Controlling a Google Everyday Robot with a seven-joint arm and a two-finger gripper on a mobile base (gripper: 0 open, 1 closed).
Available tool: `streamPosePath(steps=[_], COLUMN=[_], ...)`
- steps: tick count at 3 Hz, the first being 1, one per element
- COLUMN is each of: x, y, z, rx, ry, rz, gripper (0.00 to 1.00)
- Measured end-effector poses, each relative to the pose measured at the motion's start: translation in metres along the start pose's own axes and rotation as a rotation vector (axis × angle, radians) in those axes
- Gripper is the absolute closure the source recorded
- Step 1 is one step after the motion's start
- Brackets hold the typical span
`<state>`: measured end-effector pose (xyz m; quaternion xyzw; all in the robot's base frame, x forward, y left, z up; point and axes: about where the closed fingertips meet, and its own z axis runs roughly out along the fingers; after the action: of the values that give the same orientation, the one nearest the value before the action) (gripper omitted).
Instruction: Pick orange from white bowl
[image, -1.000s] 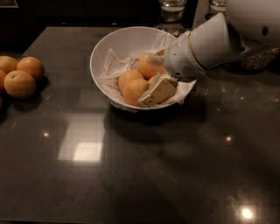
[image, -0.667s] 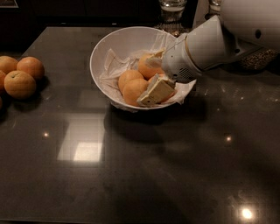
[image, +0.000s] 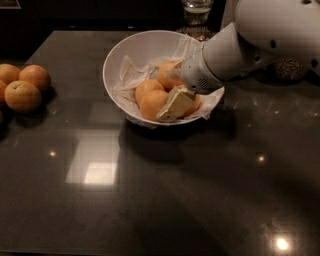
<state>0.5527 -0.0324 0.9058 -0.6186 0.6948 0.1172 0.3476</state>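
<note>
The white bowl stands at the middle back of the dark table, lined with crumpled white paper. Several oranges lie in it: one at the front left, one behind it, one at the back, and one partly hidden on the right. My gripper reaches down into the bowl from the upper right. Its cream tip lies among the oranges, between the front left one and the right one. The white arm hides the bowl's right rim.
Several loose oranges lie on the table at the left edge. A glass jar stands behind the bowl, and a grainy object sits at the back right, under the arm. The table top is dark and glossy.
The arm's upper part has shifted a little to the left. The gripper's tip stays in the bowl among the oranges at nearly the same place.
</note>
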Motion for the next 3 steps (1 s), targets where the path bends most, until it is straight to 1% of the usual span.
streamPosePath(steps=[1,3], x=[-0.001,-0.007], y=[0.0,-0.002], z=[-0.002,0.011], rx=[0.0,-0.021], ry=[0.0,0.003], rz=[0.0,-0.003], gripper=[0.34,0.37])
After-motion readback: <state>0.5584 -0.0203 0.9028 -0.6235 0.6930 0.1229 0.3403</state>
